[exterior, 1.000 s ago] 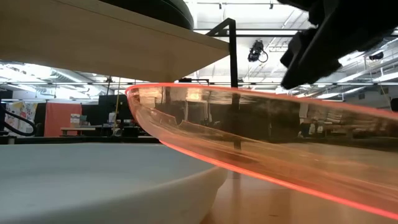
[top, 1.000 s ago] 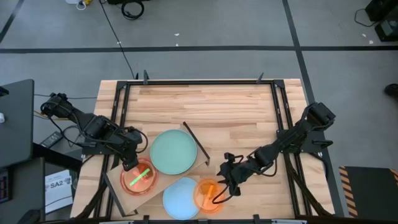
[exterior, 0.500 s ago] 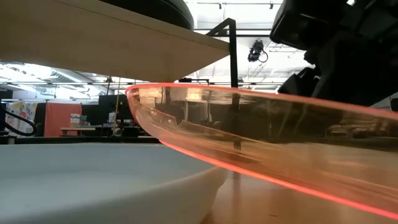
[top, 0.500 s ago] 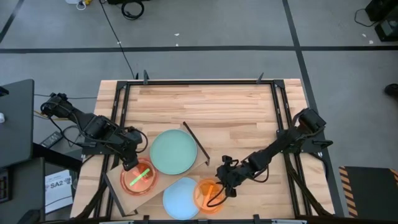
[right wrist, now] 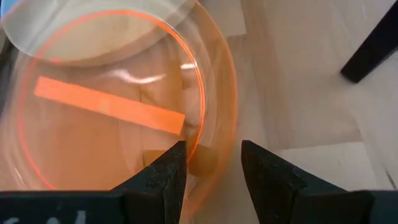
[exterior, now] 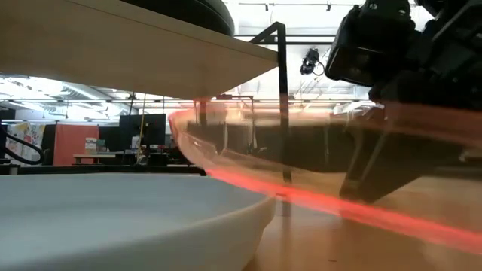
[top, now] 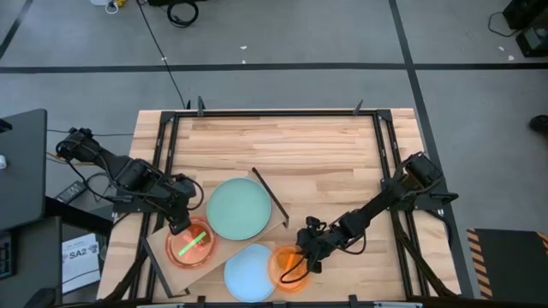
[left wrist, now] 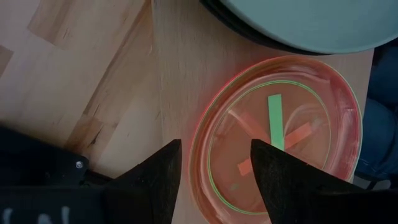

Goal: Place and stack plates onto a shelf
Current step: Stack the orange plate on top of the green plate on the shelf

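Note:
The translucent orange plate (top: 288,269) lies at the table's near edge, one edge resting on the light-blue plate (top: 247,272). My right gripper (top: 302,256) is open at the orange plate's right rim. On the pale shelf board (top: 161,250), a pink plate (top: 193,244) holds a neon-green one (left wrist: 273,84). Next to it a mint-green plate (top: 240,208) sits on a black plate (left wrist: 249,34). My left gripper (top: 181,228) is open over the pink plate's rim (left wrist: 198,149); I cannot tell whether it touches. My right gripper (right wrist: 213,165) straddles the orange plate's rim (right wrist: 217,152), one finger inside the hollow (exterior: 376,165) and one outside. It comes slanting down from the table's right. The plate's left side rests on the light-blue plate (exterior: 128,218). Which finger presses the rim cannot be told.
The shelf board stands raised on a thin black bar frame (top: 271,197), whose post (exterior: 283,98) rises just behind the orange plate. Black rails (top: 390,171) run along the slatted tabletop's sides. The far half of the tabletop (top: 282,141) is bare wood.
My right gripper has moved toward the table's left and near edge and come down onto the orange plate's rim. The orange plate has shifted a little toward the table's right and shows blurred in the low view.

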`<state>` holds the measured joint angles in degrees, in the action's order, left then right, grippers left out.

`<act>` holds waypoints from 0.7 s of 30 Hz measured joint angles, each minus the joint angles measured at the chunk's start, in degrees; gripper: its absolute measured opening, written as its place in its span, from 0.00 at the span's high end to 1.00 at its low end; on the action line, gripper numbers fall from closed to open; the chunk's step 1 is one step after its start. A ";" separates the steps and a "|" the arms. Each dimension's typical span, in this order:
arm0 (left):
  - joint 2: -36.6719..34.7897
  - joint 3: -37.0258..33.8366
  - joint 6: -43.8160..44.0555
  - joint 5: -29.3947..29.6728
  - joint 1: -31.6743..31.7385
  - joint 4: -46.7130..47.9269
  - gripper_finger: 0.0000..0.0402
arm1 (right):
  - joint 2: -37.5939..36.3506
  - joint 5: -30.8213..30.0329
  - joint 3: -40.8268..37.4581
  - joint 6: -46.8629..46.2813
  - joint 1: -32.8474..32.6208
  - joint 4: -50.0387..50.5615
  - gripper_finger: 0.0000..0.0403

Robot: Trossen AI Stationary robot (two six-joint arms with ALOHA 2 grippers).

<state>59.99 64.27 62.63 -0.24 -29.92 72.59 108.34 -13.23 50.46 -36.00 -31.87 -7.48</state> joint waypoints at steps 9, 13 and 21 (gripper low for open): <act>0.00 0.00 0.00 0.08 0.01 0.01 0.50 | -0.10 0.63 -0.01 0.01 0.04 -0.23 0.65; 0.00 0.00 0.00 0.08 0.01 0.01 0.50 | -0.10 0.63 -0.02 -0.24 0.08 -0.27 0.72; 0.00 0.00 0.00 0.08 0.01 0.01 0.50 | -0.08 1.20 -0.04 -0.35 0.06 -0.35 0.84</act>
<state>59.99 64.27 62.63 -0.16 -29.91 72.60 108.27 -12.04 50.41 -36.35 -31.81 -7.84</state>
